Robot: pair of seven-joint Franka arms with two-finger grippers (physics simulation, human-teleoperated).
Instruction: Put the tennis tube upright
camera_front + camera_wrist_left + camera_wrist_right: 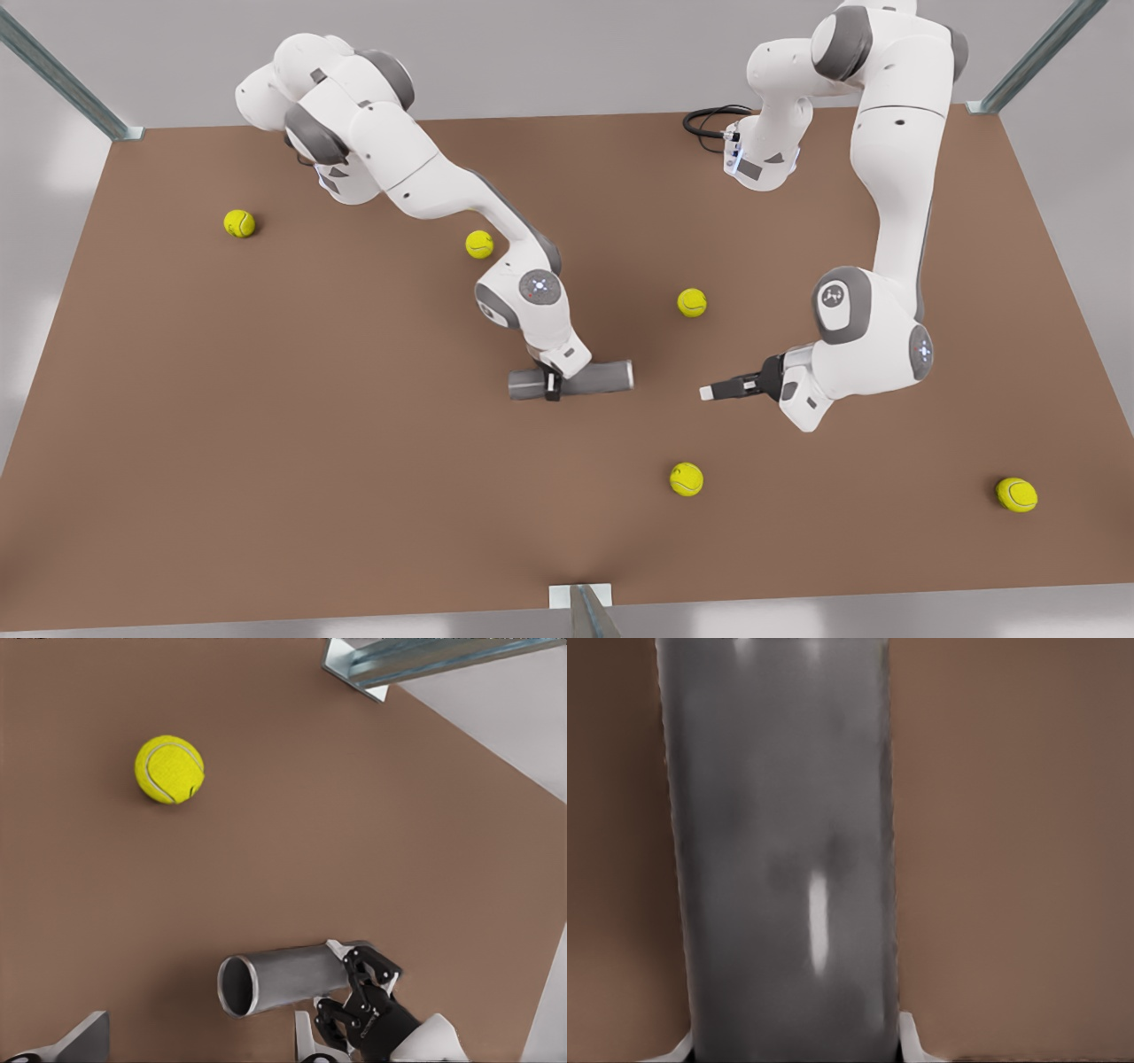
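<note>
The right gripper (552, 386) sits at the centre of the front view, clamped across the tennis tube (585, 379), which is held on its side above the brown table (266, 425). The right wrist view has the grey tube (780, 859) close up between white fingertips (912, 1041). The left gripper (718, 391), right of centre in the front view, points at the tube's end, apparently spread. Its wrist view alone shows the tube's open mouth (236, 985) and, upper left, a tennis ball (169, 769).

Brushed grey metal tennis tube (589, 379) above matt brown table (266, 425).
</note>
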